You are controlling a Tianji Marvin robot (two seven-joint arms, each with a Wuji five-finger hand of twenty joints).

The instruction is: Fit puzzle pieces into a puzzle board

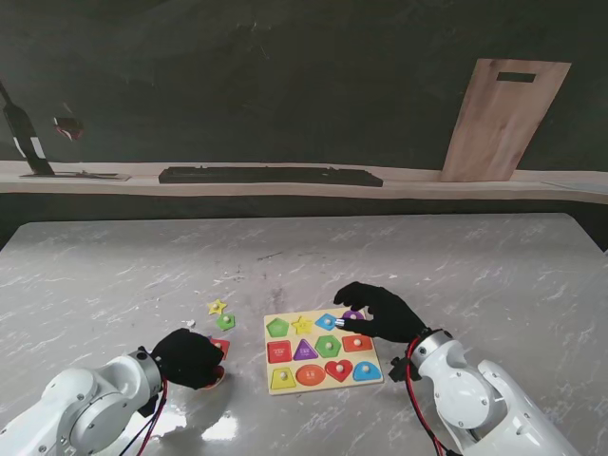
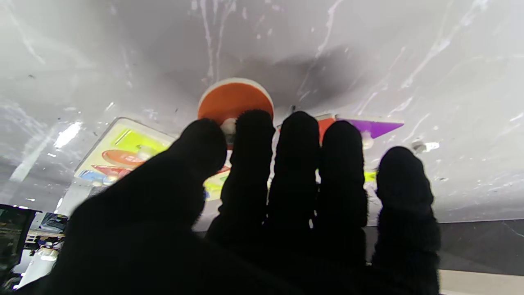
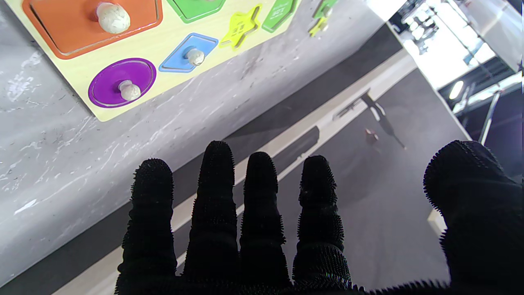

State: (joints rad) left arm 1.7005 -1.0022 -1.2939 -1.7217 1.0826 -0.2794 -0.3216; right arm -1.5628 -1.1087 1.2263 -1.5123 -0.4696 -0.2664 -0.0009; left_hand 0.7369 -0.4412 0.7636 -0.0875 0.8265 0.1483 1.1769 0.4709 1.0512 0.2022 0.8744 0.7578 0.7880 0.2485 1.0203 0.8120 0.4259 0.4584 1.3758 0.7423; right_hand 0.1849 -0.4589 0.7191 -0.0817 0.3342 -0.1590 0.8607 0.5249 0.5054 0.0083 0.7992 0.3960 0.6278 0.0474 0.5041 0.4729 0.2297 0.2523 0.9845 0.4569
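table (image 1: 475, 266) marble, bearing all | puzzle board (image 1: 323, 376) at its near middle; pieces seated | right hand (image 1: 382, 312) over the board's far right corner; fingers spread, holding nothing | left hand (image 1: 188, 357) left of the board, fingertips at an orange round piece (image 2: 233, 98); grip cannot be told | yellow star (image 1: 217, 307), green piece (image 1: 225, 322) loose left of the board

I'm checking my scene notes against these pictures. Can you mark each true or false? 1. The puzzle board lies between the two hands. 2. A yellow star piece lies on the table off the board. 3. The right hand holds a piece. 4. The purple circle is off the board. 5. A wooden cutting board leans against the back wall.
1. True: the board lies between the left hand and right hand.
2. True: the star lies left of it.
3. False: its fingers are spread, holding nothing.
4. False: the purple circle sits in its slot.
5. True: the cutting board leans there.
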